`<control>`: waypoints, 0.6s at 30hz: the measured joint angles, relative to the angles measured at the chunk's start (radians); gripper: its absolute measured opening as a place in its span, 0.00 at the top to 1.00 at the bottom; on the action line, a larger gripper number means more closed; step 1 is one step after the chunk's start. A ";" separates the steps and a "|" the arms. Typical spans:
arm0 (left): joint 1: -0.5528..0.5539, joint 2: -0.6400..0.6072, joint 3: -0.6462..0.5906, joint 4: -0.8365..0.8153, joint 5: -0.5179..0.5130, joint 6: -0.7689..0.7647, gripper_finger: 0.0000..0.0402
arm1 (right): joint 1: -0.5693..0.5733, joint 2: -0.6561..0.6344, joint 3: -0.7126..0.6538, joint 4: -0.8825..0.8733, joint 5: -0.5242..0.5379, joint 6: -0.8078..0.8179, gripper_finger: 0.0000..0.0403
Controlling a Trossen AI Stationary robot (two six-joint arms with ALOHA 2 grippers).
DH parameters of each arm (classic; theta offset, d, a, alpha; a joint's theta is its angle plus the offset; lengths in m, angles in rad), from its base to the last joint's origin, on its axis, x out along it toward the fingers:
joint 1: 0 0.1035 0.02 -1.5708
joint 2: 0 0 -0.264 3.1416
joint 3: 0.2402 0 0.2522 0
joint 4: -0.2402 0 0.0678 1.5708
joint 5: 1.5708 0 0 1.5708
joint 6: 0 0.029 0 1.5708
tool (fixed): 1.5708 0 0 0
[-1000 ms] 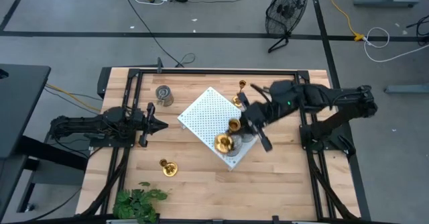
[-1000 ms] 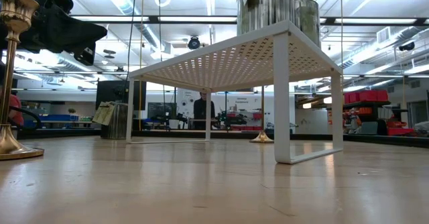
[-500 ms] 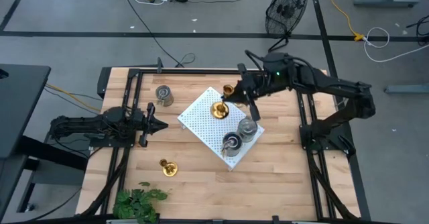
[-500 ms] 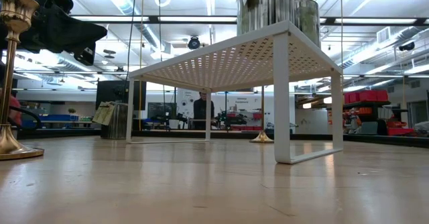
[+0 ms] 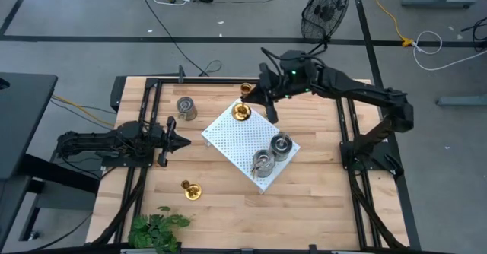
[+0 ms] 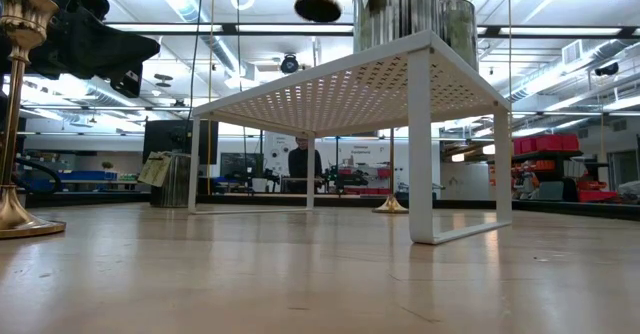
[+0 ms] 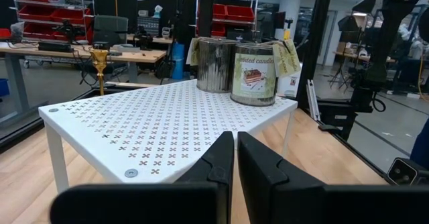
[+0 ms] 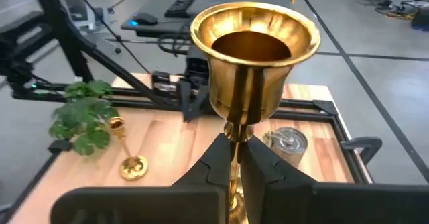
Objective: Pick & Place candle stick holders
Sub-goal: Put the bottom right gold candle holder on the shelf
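Observation:
My right gripper [image 5: 257,102] is shut on a shiny brass candle stick holder [image 5: 242,111], which hangs in the air above the far corner of the white perforated board [image 5: 236,132]. Its round base [image 6: 318,6] shows at the top of the low view. Two squat silver holders [image 5: 281,143] [image 5: 262,163] stand on the board's near-right part. A third silver one [image 5: 185,107] stands on the table at the far left. A second brass holder [image 5: 190,190] stands near the front left, and a third [image 6: 390,204] behind the board. My left gripper [image 5: 181,141] waits shut at the left. My right gripper pinches the brass holder's thin stem [image 8: 234,131] just under the cup [image 8: 255,43] between its two fingers. The fingers come from the table's right, slanting slightly down, and lie across the stem. The holder is lifted clear of the board and about upright, its cup up.
A green leafy plant [image 5: 156,230] sits at the front left corner. Black frame rails [image 5: 228,81] run along the table's far and side edges. Bare wood lies in front of the board and at the far left, around the silver holder.
My right gripper has carried the brass holder from above the board's near-right part, by the two silver holders, toward the far edge and somewhat left, to above the board's far corner. It stays shut. The holder has stayed lifted clear.

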State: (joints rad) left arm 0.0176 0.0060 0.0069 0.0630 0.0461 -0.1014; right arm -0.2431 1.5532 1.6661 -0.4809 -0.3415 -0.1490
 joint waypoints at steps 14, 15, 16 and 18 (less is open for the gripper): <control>0.000 0.000 0.000 0.000 0.000 0.000 0.94 | -0.026 0.133 0.000 0.042 0.000 -0.018 0.96; 0.000 0.000 0.000 0.000 0.000 0.000 0.94 | -0.026 0.141 0.000 0.048 0.000 -0.021 0.96; 0.000 0.000 0.000 0.000 0.000 0.000 0.94 | -0.026 0.149 0.000 0.051 0.000 -0.023 0.96; 0.000 0.000 0.000 0.000 0.000 0.000 0.94 | -0.026 0.162 0.000 0.067 0.001 -0.024 0.96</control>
State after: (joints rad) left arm 0.0177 0.0060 0.0070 0.0631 0.0460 -0.1013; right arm -0.2691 1.7156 1.6657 -0.4137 -0.3408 -0.1731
